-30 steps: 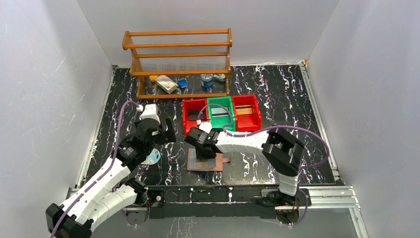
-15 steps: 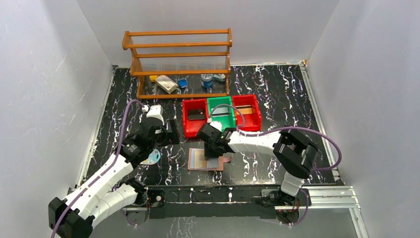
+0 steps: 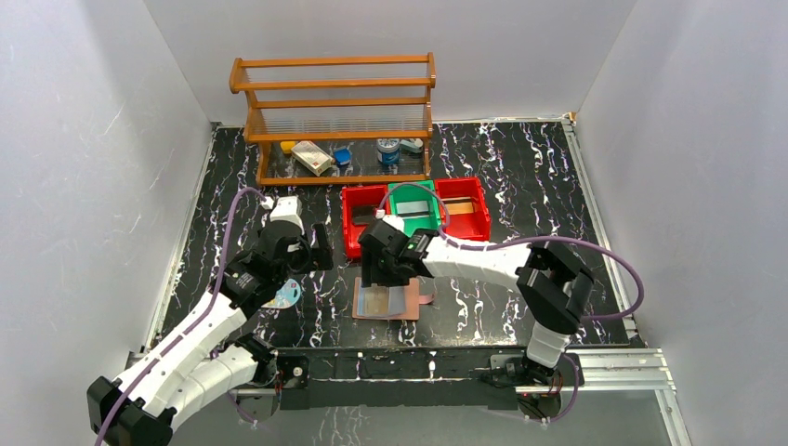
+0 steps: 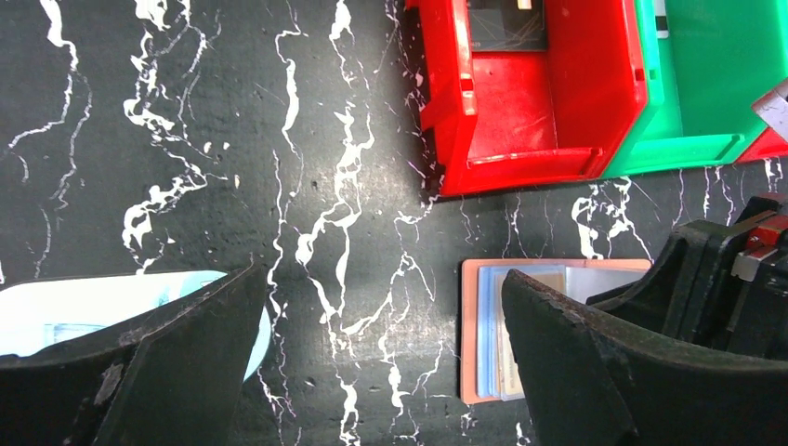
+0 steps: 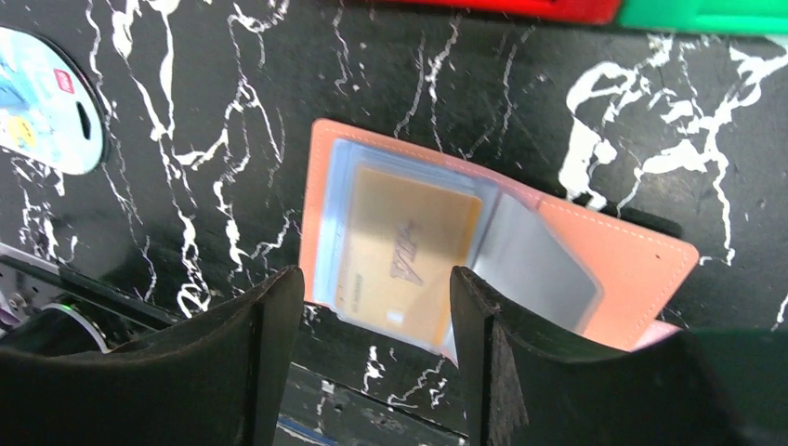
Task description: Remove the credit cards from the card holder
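One card holder (image 5: 641, 269) lies opened flat on the black marbled worktop (image 3: 520, 177), close to the near edge and just in front of the bins. Its long axis runs left to right, along that edge, and its snap tab (image 3: 426, 299) sticks out on the right. Inside, the left half carries a clear pocket with one gold-tan credit card (image 5: 409, 255) lying crosswise to that; a dark mark on the card is too blurred to read. The right half shows only a greyish pocket.

Both grippers are empty. The right gripper (image 5: 376, 279) hangs over the holder's left half with its fingers partly apart, gripping nothing — whether they touch the leather I cannot tell. The left gripper (image 4: 383, 279) has its fingers spread wide over bare worktop, left of the holder.

Three bins stand in a row — a red bin (image 3: 364, 232), a green bin (image 3: 415, 230) and a second red bin (image 3: 462, 223). One round pale-blue disc (image 5: 42, 125) lies near the left fingers, its print unreadable.
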Controlling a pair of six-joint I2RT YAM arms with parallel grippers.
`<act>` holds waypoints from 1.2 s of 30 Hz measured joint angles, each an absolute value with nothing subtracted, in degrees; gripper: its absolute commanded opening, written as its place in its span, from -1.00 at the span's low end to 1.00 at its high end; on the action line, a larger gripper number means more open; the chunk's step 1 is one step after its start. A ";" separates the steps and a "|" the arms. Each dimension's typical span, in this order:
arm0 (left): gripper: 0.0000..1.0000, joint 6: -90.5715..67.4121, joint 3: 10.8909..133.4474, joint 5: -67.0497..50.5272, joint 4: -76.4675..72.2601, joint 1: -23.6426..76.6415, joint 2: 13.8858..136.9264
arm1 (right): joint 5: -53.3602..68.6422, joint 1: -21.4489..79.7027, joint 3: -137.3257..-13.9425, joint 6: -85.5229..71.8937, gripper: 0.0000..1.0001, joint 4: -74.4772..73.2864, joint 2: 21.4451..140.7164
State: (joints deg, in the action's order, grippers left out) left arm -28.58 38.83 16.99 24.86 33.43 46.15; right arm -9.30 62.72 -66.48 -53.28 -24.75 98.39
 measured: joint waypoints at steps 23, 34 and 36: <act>0.97 -26.83 41.01 20.67 29.04 33.43 46.76 | -11.40 64.27 -74.02 -55.24 0.25 -32.03 108.20; 0.97 -26.83 41.01 18.57 28.97 33.43 48.03 | -4.67 61.63 -63.11 -55.40 0.24 -18.85 101.86; 0.97 -26.83 41.01 17.80 28.93 33.43 48.12 | -2.46 60.58 -60.80 -55.68 0.25 -15.97 100.68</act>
